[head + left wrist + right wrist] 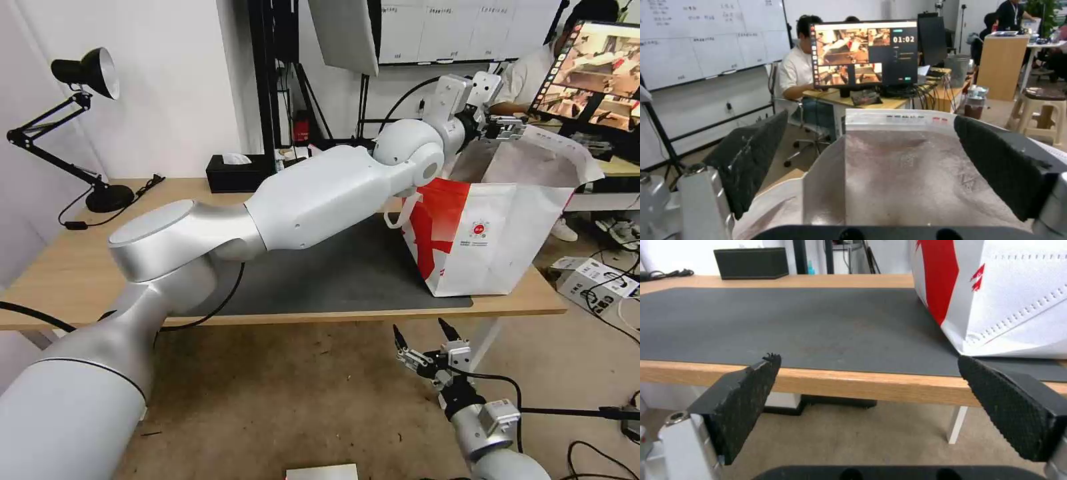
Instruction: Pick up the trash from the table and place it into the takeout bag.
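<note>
Takeout bag, red-and-white, boxy, standing upright at the right end of the worktop, partly on the dark grey mat; white strap handle at its left side, round red logo on the near face, mouth open upward with the far flap raised. Nearest item: right hand, low and in front of the worktop's near edge, just above the desktop level, pads spread apart with nothing between them; the right wrist view looks across the bare mat with the bag's lower corner just beside the far pad. Next: left arm, reaching across the mat from the robot's left to the bag's top. Left hand, above the bag's far rim, pads wide apart and carrying nothing; the left wrist view looks level across at the silver foil lining of the raised far flap. Governing relation: the bag's opening lies straight under the left hand, which is far the nearer of the two to it. Trash: none seen on the mat or the wood; judged already inside, but the bag's interior bottom is hidden by its walls, so contents cannot be confirmed. Far items: black tissue box at the worktop's back edge, black desk lamp at its left end. Worktop's left portion partly masked by the left arm.
</note>
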Motion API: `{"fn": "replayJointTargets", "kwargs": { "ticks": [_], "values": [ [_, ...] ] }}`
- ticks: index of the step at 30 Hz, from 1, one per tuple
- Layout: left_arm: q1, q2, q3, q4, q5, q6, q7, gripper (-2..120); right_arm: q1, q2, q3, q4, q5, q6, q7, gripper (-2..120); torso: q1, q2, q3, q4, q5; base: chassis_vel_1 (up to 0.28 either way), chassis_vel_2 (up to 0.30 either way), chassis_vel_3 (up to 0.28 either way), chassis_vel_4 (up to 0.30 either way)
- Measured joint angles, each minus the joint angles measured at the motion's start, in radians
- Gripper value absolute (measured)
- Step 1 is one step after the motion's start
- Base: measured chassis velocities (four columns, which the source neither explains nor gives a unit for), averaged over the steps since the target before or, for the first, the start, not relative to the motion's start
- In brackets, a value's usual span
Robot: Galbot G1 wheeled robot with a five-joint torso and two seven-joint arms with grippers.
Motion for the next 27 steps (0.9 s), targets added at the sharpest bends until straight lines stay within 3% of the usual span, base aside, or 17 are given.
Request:
{"fn": "replayJointTargets", "kwargs": {
  "ticks": [8, 10, 11, 17, 20, 23, 24, 27],
  "values": [
    [0.000, 0.061, 0.004, -0.053, -0.001, -0.003, -0.029, 100, 0.000, 0.000, 0.000, 0.000, 0.000, 0.000, 0.000, 100, 0.000, 0.000, 0.000, 0.0000, 0.0000, 0.000, 0.000, 0.000, 0.000],
    [0.004, 0.098, 0.006, -0.085, -0.001, -0.003, -0.039, 100, 0.000, 0.000, 0.000, 0.000, 0.000, 0.000, 0.000, 100, 0.000, 0.000, 0.000, 0.0000, -0.0001, 0.000, 0.000, 0.000, 0.000],
    [0.013, 0.158, 0.012, -0.134, 0.006, -0.006, -0.044, 100, 0.000, 0.000, 0.000, 0.000, 0.000, 0.000, 0.000, 100, 0.000, 0.000, 0.000, 0.0000, -0.0002, 0.000, 0.000, 0.000, 0.000],
    [0.054, 0.267, 0.015, -0.248, 0.019, -0.016, -0.043, 100, 0.000, 0.000, 0.000, 0.000, 0.000, 0.000, 0.000, 100, 0.000, 0.000, 0.000, 0.0007, -0.0005, 0.000, 0.000, 0.000, 0.000],
    [0.088, 0.300, -0.003, -0.298, 0.028, -0.016, -0.034, 100, 0.000, 0.000, 0.000, 0.000, 0.000, 0.000, 0.000, 100, 0.000, 0.000, 0.000, -0.0002, -0.0003, 0.000, 0.000, 0.000, 0.000],
    [0.149, 0.385, -0.039, -0.396, 0.039, -0.017, -0.033, 100, 0.000, 0.000, 0.000, 0.000, 0.000, 0.000, 0.000, 100, 0.000, 0.000, 0.000, -0.0003, -0.0003, 0.000, 0.000, 0.000, 0.000],
    [0.149, 0.385, -0.039, -0.396, 0.039, -0.017, -0.033, 100, 0.000, 0.000, 0.000, 0.000, 0.000, 0.000, 0.000, 100, 0.000, 0.000, 0.000, -0.0003, -0.0003, 0.000, 0.000, 0.000, 0.000],
    [0.203, 0.472, -0.069, -0.469, 0.048, -0.017, -0.038, 100, 0.000, 0.000, 0.000, 0.000, 0.000, 0.000, 0.000, 100, 0.000, 0.000, 0.000, 0.0001, -0.0005, 0.000, 0.000, 0.000, 0.000]
  ]
}}
